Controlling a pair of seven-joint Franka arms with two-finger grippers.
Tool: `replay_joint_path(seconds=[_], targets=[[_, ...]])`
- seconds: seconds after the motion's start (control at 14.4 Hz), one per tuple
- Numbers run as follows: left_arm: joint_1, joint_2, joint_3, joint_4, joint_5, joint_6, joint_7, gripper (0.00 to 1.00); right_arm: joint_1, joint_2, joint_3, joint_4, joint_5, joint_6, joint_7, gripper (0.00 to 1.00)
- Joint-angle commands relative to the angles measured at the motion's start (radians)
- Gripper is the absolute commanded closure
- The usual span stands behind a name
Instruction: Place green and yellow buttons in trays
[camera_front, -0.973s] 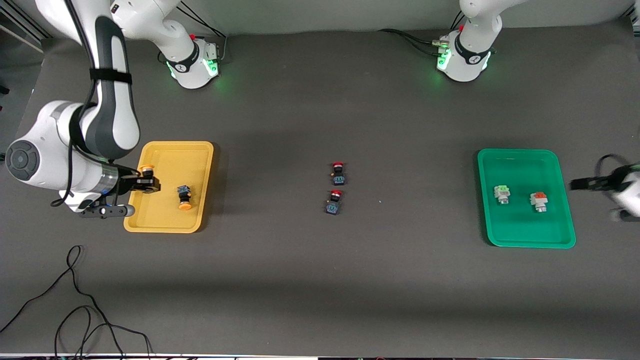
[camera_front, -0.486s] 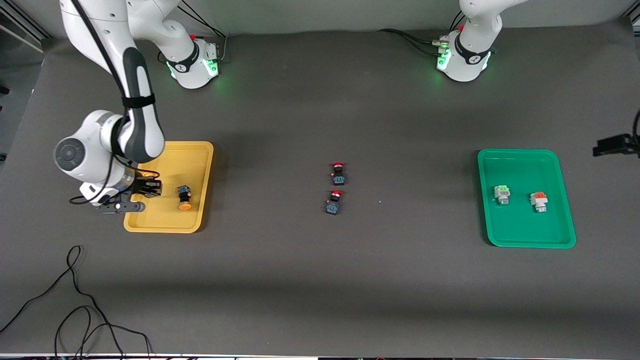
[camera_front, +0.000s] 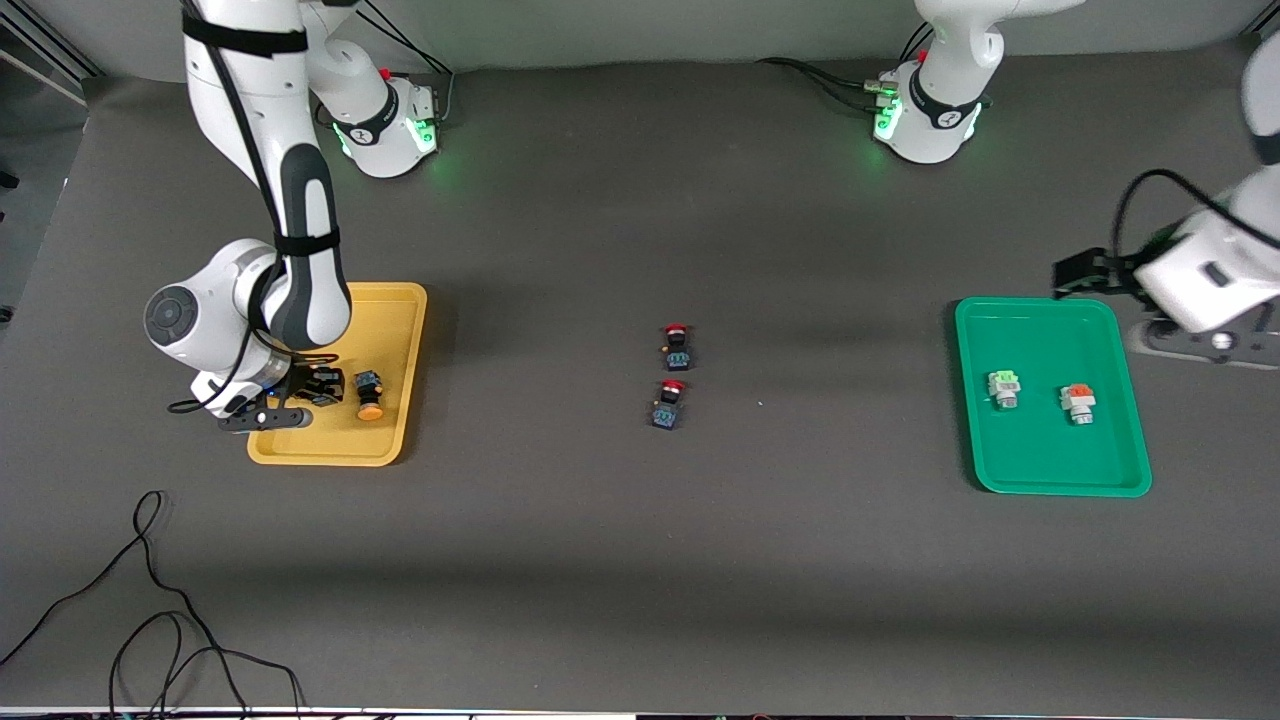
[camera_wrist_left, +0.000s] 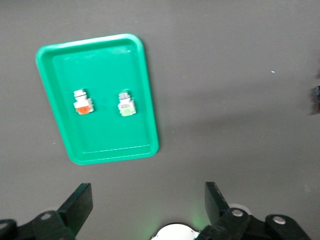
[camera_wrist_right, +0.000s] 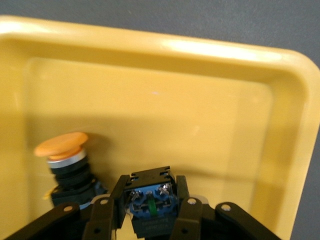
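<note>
My right gripper (camera_front: 325, 385) is low in the yellow tray (camera_front: 375, 320), shut on the black-and-blue body of a yellow button (camera_wrist_right: 150, 192). In the right wrist view (camera_wrist_right: 150, 207) its cap is hidden. The other yellow button (camera_front: 369, 393) lies in the same tray right beside it, orange cap showing (camera_wrist_right: 62, 148). The green tray (camera_front: 1040, 335) holds the green-block button (camera_front: 1003, 387) and the orange-block button (camera_front: 1077, 402). My left gripper (camera_front: 1082, 272) is open and empty, up over the table beside that tray's edge nearest the bases; in the left wrist view (camera_wrist_left: 146, 202) nothing lies between its fingers.
Two red-capped buttons (camera_front: 676, 345) (camera_front: 667, 403) stand at the table's middle, one nearer the front camera than the other. Loose black cables (camera_front: 150, 600) lie on the table near the front camera at the right arm's end.
My right gripper carried the yellow button lower into the yellow tray, closer to the other yellow button. My left arm swung back from past the table's end toward the green tray.
</note>
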Motion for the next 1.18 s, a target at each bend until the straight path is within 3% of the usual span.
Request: replay_joint_path(seconds=[0.0,0.07,0.14,0.21,0.28,0.42,0.56,0.63,0.76,0.9,1.11], targets=[[-0.078,-0.075,0.095,-0.065,-0.037,0.029,-0.001,0.00,0.006,0.025,-0.005,0.015,0.038,0.019,-0.040,1.00],[-0.078,-0.091,0.100,-0.081,-0.050,0.037,-0.001,0.00,0.006,0.023,-0.005,0.015,0.038,0.018,-0.040,1.00],[-0.078,-0.091,0.107,-0.080,-0.051,0.037,0.000,0.00,0.006,0.022,-0.005,0.018,0.038,0.018,-0.040,0.82],[-0.079,-0.089,0.109,-0.079,-0.051,0.037,-0.001,0.00,0.008,0.014,-0.006,0.018,0.038,0.013,-0.040,0.24],[-0.079,-0.088,0.109,-0.074,-0.051,0.034,-0.001,0.00,0.018,0.005,-0.009,0.016,0.038,0.009,-0.040,0.01],[-0.076,-0.079,0.106,-0.056,-0.050,0.025,-0.007,0.00,0.028,-0.062,-0.027,0.016,0.029,-0.013,-0.031,0.00],[-0.073,-0.072,0.106,-0.042,-0.051,0.018,-0.007,0.00,0.043,-0.133,-0.095,0.021,0.018,-0.118,-0.025,0.00],[-0.072,-0.072,0.106,-0.042,-0.051,0.018,-0.007,0.00,0.098,-0.152,-0.157,0.035,-0.009,-0.169,-0.017,0.00],[-0.073,-0.072,0.106,-0.040,-0.051,0.015,-0.007,0.00,0.243,-0.147,-0.356,0.102,-0.089,-0.331,0.041,0.00],[-0.072,-0.072,0.101,-0.039,-0.051,0.014,-0.009,0.00,0.323,-0.149,-0.469,0.159,-0.116,-0.495,0.087,0.00],[-0.063,-0.074,0.098,-0.039,-0.053,0.014,-0.009,0.00,0.492,-0.143,-0.697,0.262,-0.165,-0.670,0.155,0.00]])
